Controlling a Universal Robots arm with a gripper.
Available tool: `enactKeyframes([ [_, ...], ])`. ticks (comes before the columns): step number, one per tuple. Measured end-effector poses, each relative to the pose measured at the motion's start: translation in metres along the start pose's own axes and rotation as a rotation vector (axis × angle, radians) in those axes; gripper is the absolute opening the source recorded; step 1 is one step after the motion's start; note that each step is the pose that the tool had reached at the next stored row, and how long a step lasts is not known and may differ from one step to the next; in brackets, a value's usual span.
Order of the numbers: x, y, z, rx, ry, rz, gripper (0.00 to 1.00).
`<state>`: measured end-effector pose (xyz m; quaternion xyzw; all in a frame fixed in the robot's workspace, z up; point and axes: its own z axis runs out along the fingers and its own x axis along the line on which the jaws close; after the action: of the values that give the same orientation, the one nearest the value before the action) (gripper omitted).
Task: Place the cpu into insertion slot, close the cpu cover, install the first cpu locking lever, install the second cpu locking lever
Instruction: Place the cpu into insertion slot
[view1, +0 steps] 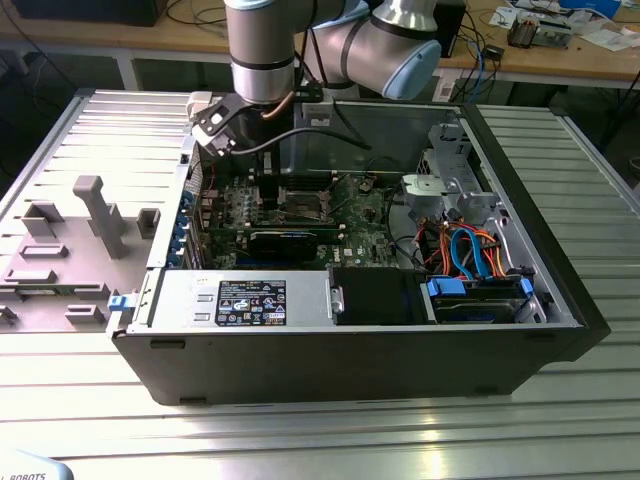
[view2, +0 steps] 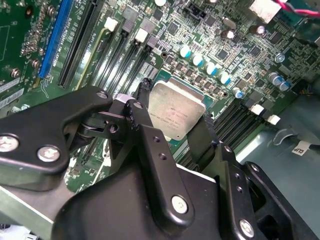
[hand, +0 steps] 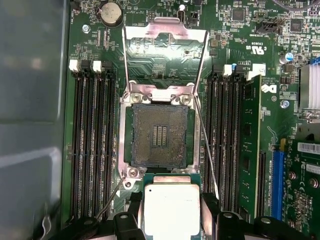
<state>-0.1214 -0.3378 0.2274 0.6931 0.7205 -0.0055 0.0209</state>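
Slatted metal table (view1: 300, 440) bearing an open computer case (view1: 350, 370). The gripper (hand: 170, 216) clamps the cpu (hand: 171, 210) between its jaws, beside the empty insertion slot (hand: 159, 136). The cpu cover (hand: 165, 52) stands open and the locking levers (hand: 207, 150) are unlatched. Only the insertion is not complete.

Illegible fine print on cpu (view2: 177, 116) and black sticker (view1: 251, 301)

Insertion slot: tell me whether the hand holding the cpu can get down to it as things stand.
Probably yes. The hand grips the cpu close to the slot. The cover stands flipped open away from it, so the recess lies bare with nothing over it.
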Motion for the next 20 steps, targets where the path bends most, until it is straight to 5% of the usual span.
enactKeyframes([
  [11, -0.0003, -0.0028, -0.0126, -0.0070, 0.0014, 0.000, 0.55],
  [20, -0.0010, 0.0037, -0.0124, -0.0050, 0.0046, 0.000, 0.55],
])
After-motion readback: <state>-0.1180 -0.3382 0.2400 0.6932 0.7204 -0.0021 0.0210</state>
